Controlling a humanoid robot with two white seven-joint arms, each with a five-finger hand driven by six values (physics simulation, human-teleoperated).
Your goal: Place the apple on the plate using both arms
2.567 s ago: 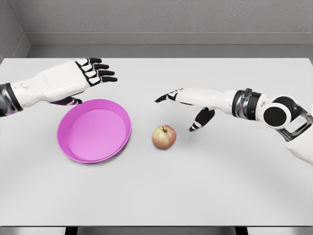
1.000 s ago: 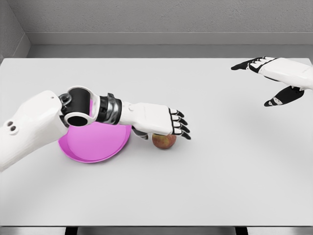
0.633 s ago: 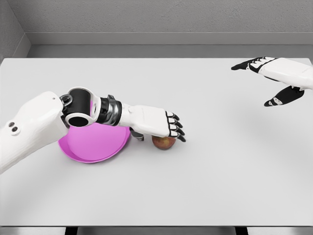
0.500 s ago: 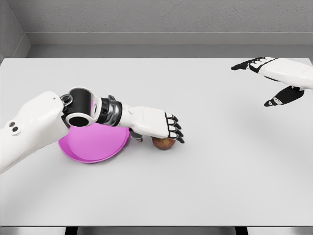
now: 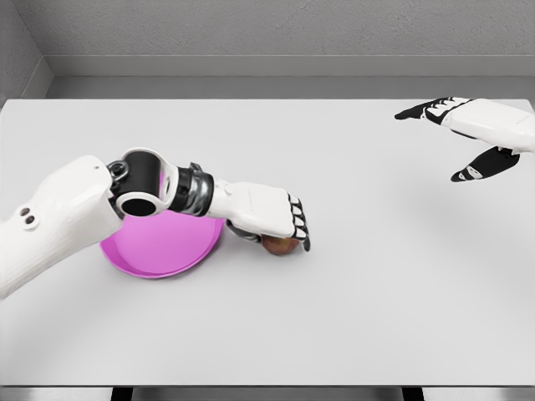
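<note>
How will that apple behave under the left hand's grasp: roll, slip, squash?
The apple is round and sits on the flat table, so it would likely roll if nudged off-centre. Its skin looks smooth, so it may slip from the left hand, whose fingers curl over its top. It looks firm, probably not squashing. The plate lies right beside it.

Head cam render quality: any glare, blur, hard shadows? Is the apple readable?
Head view: flat, even light, no glare or motion blur; only soft shadows under the plate and left hand. The apple is mostly hidden beneath that hand, just a brown-red sliver showing. The right hand is sharp, cut by the frame edge.
</note>
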